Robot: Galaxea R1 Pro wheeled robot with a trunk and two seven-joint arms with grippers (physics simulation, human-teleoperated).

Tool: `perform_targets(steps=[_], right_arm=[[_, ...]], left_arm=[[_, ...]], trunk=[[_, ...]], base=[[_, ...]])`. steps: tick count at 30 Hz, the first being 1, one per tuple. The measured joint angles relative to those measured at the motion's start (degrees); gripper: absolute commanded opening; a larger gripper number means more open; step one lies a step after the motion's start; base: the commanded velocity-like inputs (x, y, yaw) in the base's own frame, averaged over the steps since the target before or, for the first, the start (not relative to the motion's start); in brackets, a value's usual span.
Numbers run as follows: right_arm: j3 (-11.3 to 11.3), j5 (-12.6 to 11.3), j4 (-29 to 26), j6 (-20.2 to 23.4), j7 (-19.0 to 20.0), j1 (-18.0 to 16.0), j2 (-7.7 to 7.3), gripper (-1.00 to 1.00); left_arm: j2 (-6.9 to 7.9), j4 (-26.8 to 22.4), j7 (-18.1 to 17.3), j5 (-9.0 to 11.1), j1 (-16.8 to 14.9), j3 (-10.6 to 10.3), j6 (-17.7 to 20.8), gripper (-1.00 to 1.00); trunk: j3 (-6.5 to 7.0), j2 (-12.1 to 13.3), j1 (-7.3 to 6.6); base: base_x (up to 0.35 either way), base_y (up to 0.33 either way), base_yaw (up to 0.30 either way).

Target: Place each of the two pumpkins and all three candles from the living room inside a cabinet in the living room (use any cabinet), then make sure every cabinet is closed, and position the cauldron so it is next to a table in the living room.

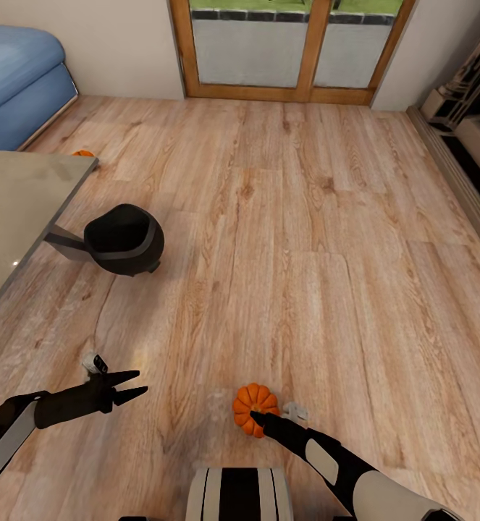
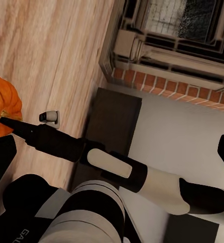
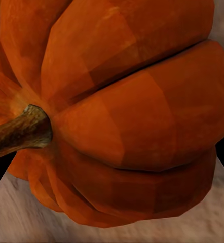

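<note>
Right at your right claw (image 1: 258,418) sits one pumpkin (image 1: 254,408), so close that its ribbed orange skin and brown stem crowd the right wrist view. From the head view the claw's tip touches the pumpkin's near side low over the floor (image 1: 305,253), but you cannot tell from these pictures whether the fingers are around it or merely against it, so treat the grip as unconfirmed. Your left claw (image 1: 132,385) hovers with its fingers spread and nothing between them, off to the left above bare boards.

Further out, the cauldron (image 1: 124,239) stands upright on the floor, just beside the corner of the worktop (image 1: 22,210). By my reading that part may already count as next to the table, though you should check it at the end. Beyond the worktop's far corner, a sliver of the second pumpkin (image 1: 84,153) peeks out on the floor near the blue sofa (image 1: 19,79).

Judging by this, little is finished: one pumpkin is still on the floor, and the dark unit along the right wall (image 1: 478,137) is well apart from you.
</note>
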Motion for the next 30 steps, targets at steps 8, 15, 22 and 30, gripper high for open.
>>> perform_targets(steps=[8,15,22,30], right_arm=[[-0.1,-0.1,0.0,0.0,0.2,0.0,-0.06,-1.0],[-0.2,-0.3,-0.5,-0.1,10.3,0.0,-0.37,-1.0],[-1.1,-1.0,-13.2,0.3,14.4,0.5,-4.55,-1.0],[-1.4,-6.9,-24.6,1.2,14.5,1.0,-11.66,-1.0]], left_arm=[[-0.08,0.0,0.0,-0.1,0.0,-0.1,0.0,1.0],[-0.13,0.0,0.0,-0.5,0.0,-0.2,-0.1,1.0],[-0.25,0.0,0.2,-0.7,0.0,-0.2,-0.1,1.0],[-0.34,-0.3,0.3,-0.8,0.0,-0.2,-0.2,1.0]], trunk=[[1.55,0.1,-0.18],[3.1,0.2,-0.37],[4.65,0.3,-0.55],[6.43,0.4,-0.75]], base=[[0.0,0.0,0.0],[0.0,0.0,0.0],[0.0,0.0,0.0],[0.0,0.0,0.0]])
